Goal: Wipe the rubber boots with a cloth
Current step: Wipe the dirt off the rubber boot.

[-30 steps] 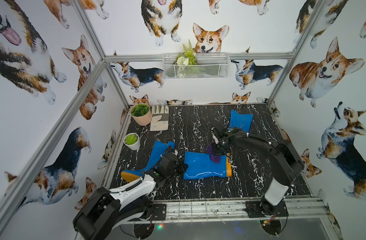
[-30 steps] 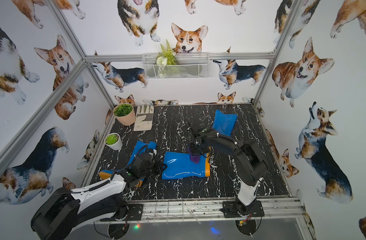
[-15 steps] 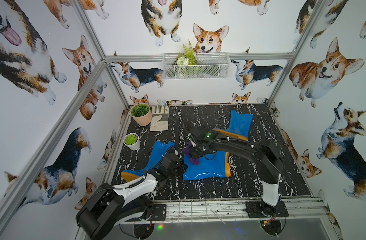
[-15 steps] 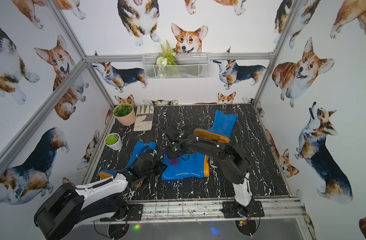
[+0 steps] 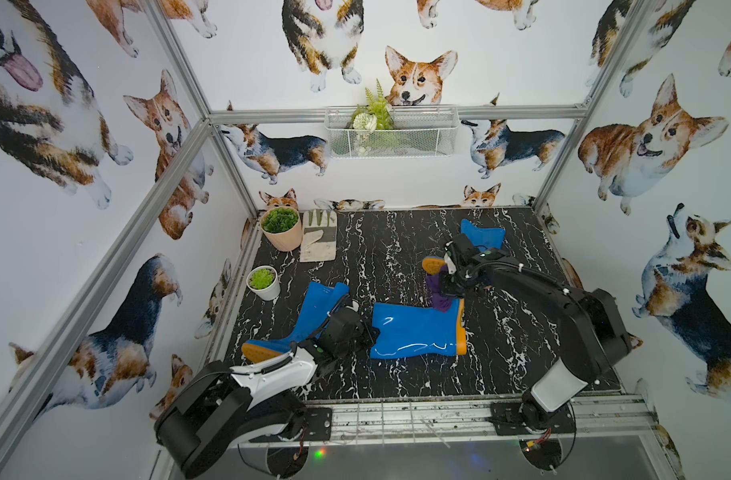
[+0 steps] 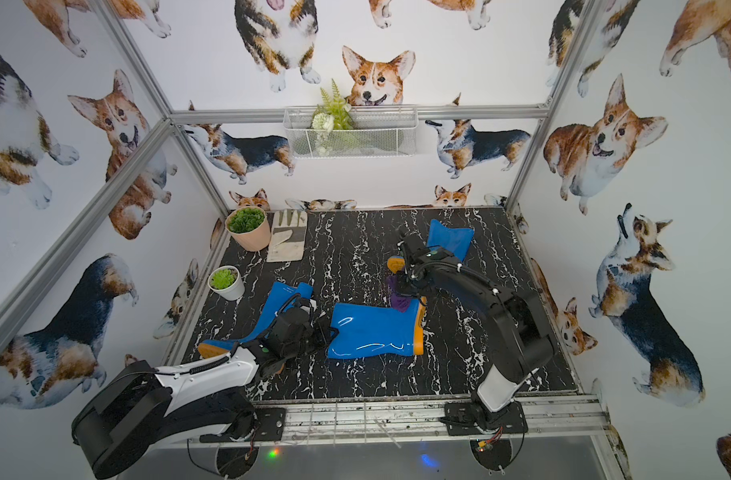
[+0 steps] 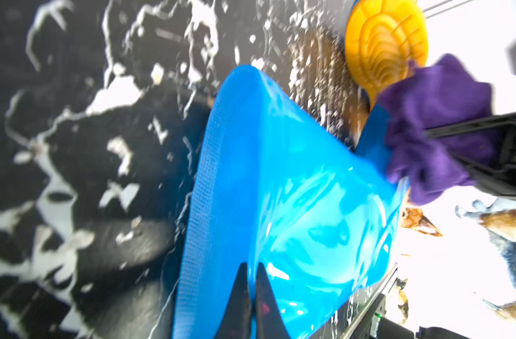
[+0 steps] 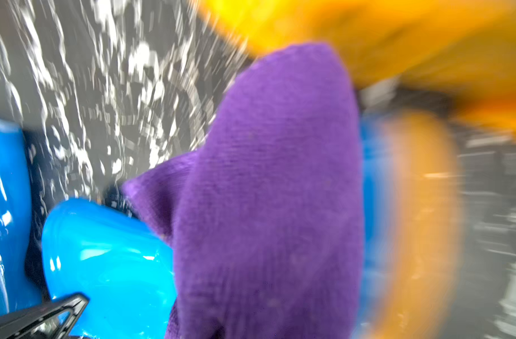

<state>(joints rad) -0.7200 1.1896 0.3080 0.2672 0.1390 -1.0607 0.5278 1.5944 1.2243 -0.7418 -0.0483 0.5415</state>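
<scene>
Cloth (image 5: 438,296) clenched in right gripper (image 5: 450,290), at sole of middle boot (image 5: 413,334), left gripper (image 7: 251,271) pinching its cuff

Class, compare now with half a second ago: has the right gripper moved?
Yes. The right gripper, holding the cloth, has swept along the lying boot toward its sole end, away from the white plant pot.
</scene>
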